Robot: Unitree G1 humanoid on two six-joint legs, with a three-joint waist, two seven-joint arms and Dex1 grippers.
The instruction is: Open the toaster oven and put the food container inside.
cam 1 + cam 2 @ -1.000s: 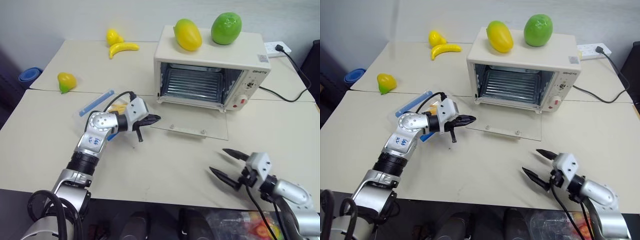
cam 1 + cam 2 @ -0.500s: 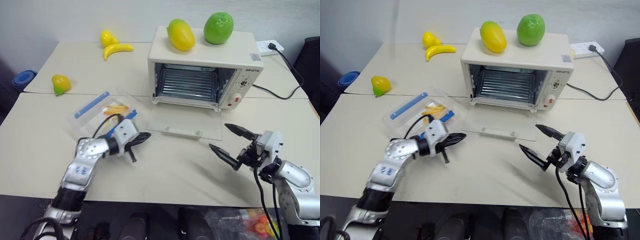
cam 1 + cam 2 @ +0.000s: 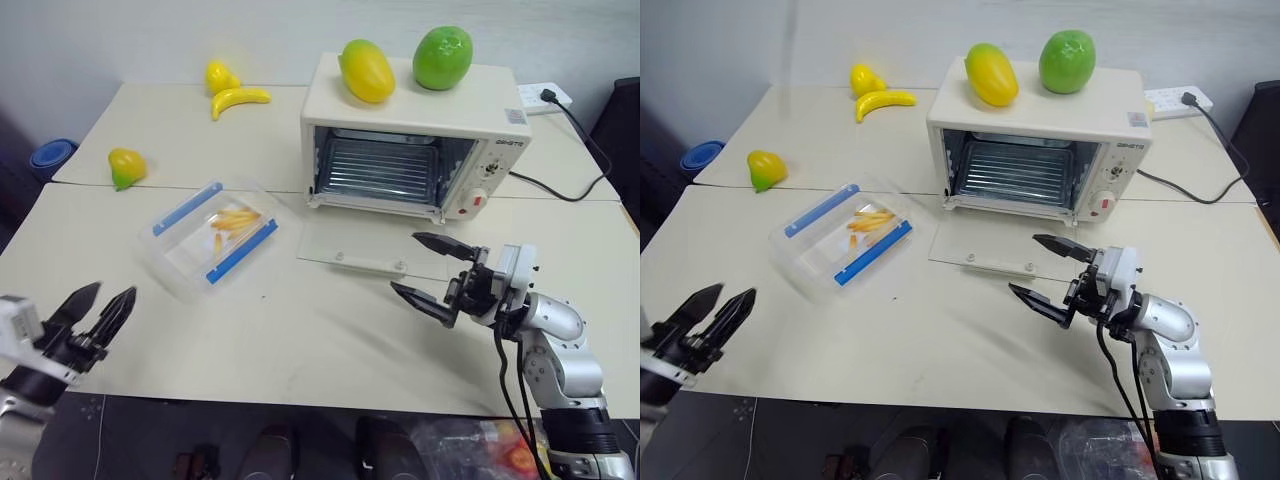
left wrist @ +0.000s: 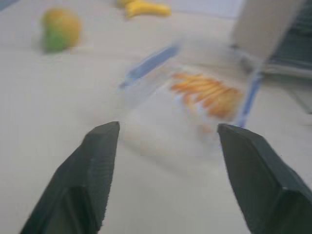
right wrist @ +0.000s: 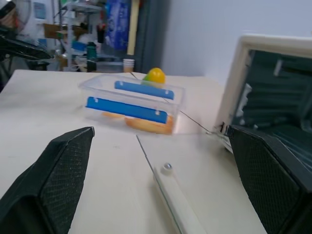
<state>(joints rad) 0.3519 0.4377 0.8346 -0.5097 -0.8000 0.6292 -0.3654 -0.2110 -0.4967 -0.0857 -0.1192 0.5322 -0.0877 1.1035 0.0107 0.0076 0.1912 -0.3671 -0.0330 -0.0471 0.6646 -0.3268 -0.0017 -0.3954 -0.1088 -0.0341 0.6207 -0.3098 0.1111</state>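
The cream toaster oven stands at the back of the table with its glass door dropped flat, wire rack showing inside. The food container, clear with blue clip strips and orange fries inside, lies left of the door. My left gripper is open at the table's front left edge, well short of the container and pointing towards it. My right gripper is open and empty, hovering just in front of the door's right part. In the right wrist view it points leftward across the door at the container.
A yellow mango and a green fruit sit on the oven. A banana, a lemon and a yellow-green fruit lie at the back left. A blue bowl is beyond the left edge; a cable trails right.
My left arm pulled back from beside the oven door to the table's front left edge, uncovering the container, and its gripper opened. My right gripper rose and moved left towards the open door.
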